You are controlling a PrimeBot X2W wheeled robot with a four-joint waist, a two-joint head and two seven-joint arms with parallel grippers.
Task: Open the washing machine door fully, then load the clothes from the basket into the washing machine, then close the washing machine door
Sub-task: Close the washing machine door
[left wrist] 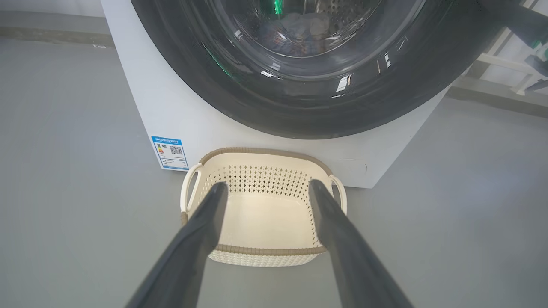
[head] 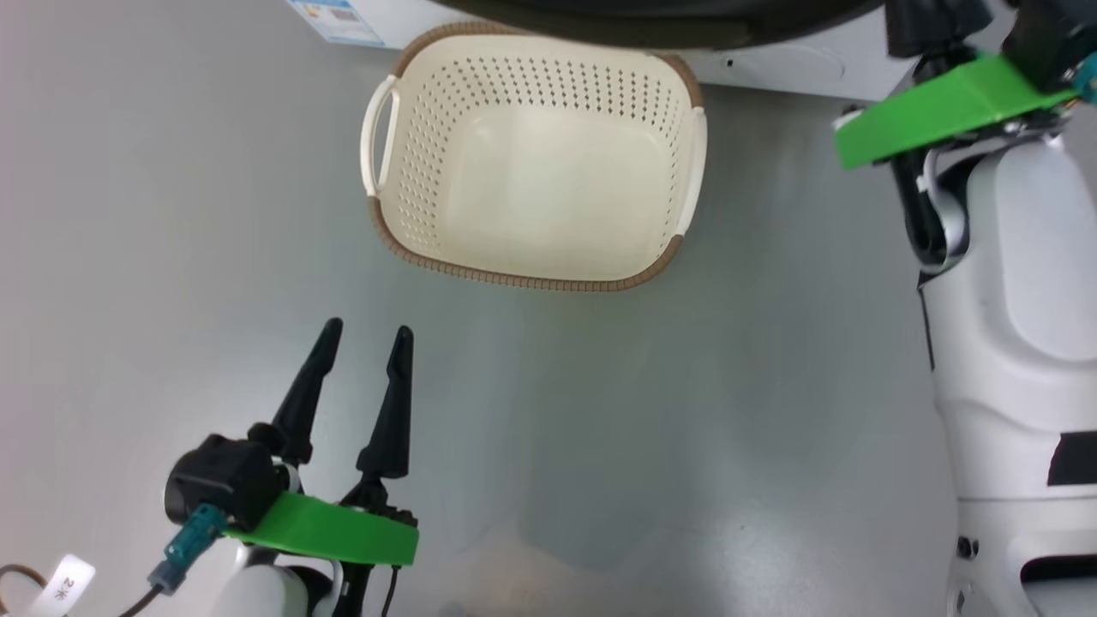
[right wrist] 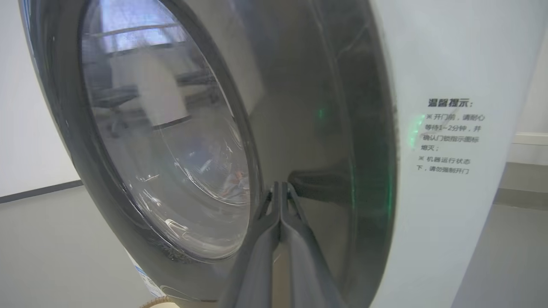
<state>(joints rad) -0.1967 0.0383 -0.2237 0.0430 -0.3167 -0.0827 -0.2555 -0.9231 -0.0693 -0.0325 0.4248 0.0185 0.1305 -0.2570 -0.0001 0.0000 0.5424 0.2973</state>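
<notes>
My left pincer [head: 367, 330] is spread wide, holding nothing. It hangs over the grey floor [head: 686, 428] out in front of the washing machine [left wrist: 171, 107], fingers aimed toward it. The basket [head: 531, 281] sits on the floor just before the machine's base, below the washing machine door [left wrist: 299, 115] and beside the blue label [left wrist: 170, 152], its bare cream bottom showing. The door stands ajar. Through its glass I see the clothes [left wrist: 302, 23], pale blue and white, inside the drum. My right pincer [right wrist: 280, 185] is pressed together on nothing, tips at the door's black ring beside the glass; I cannot tell whether they touch it.
</notes>
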